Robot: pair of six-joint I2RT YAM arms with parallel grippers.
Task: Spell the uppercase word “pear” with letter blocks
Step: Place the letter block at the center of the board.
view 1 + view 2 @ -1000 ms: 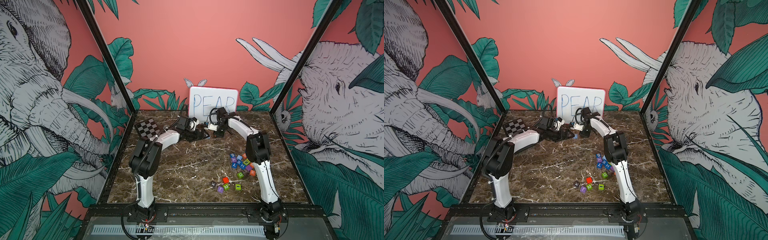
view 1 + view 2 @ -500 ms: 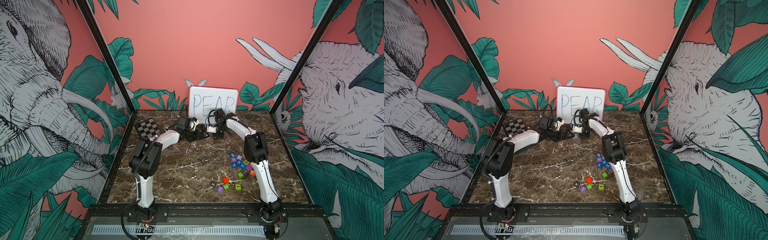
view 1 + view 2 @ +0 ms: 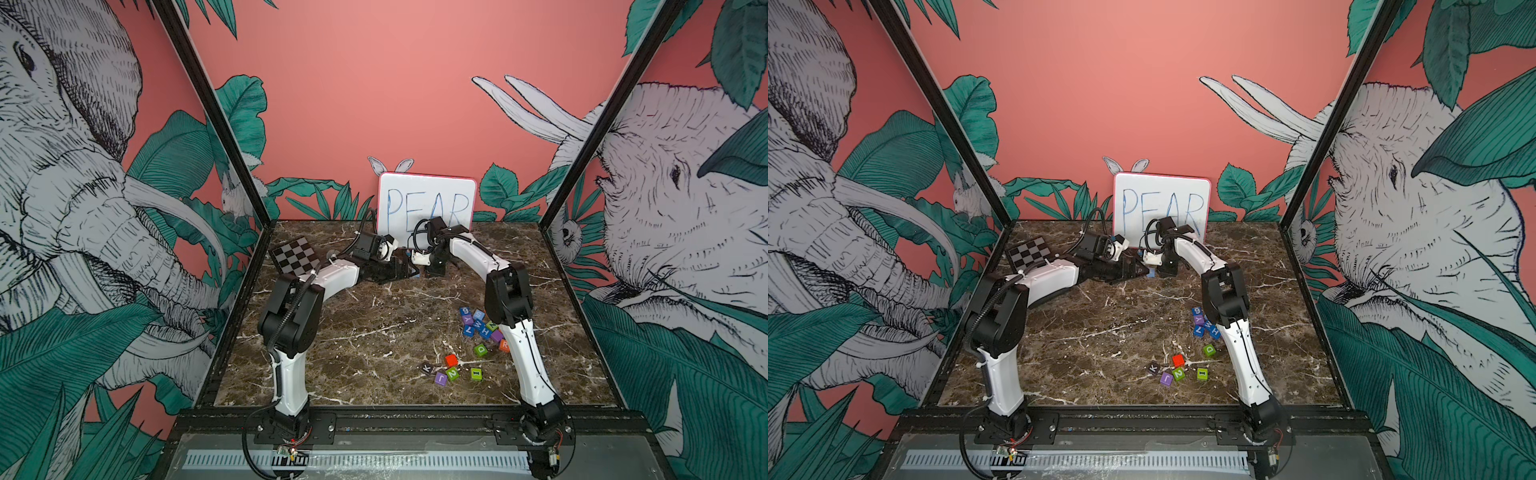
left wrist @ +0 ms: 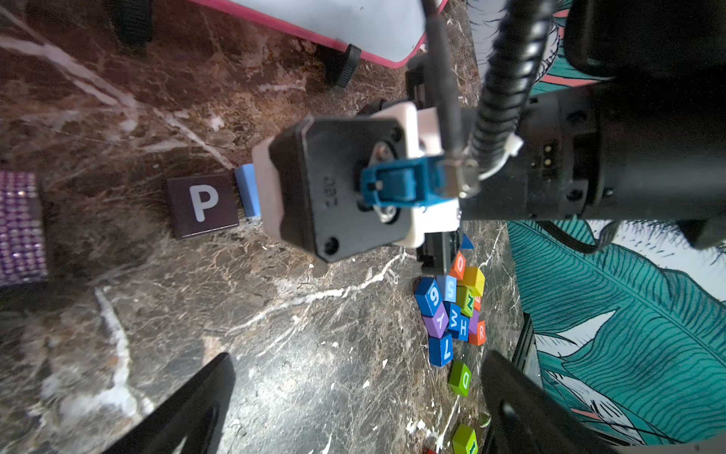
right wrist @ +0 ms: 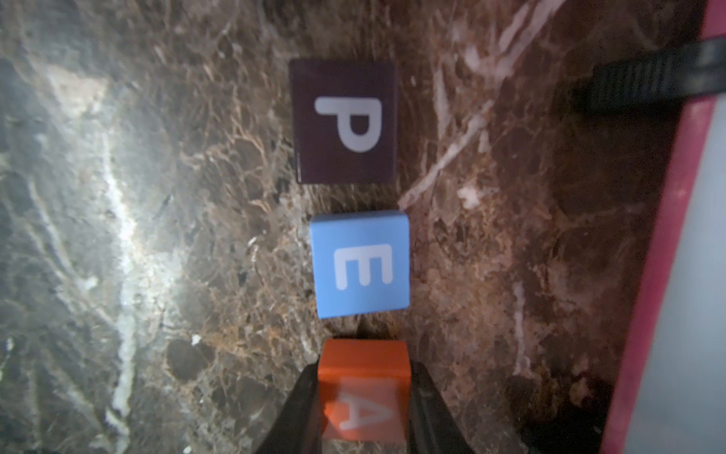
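right fingers (image 5: 300, 408): gripping orange A block (image 5: 363, 363), just beside light blue E block (image 5: 359, 263) and dark P block (image 5: 345, 120) lined up on counter (image 5: 157, 196) | left fingers (image 4: 196, 405): wide, empty | orange R block (image 4: 480, 333): among other cubes (image 4: 451, 314)

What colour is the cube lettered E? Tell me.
Light blue with a white letter; the small E cube shows best in the right wrist view.

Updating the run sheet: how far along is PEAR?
Done: dark brown P cube and light blue E cube lie in line. In hand: right gripper shut on the orange A cube, just past the E. To do: orange R cube lies in the loose pile; left gripper open, empty.
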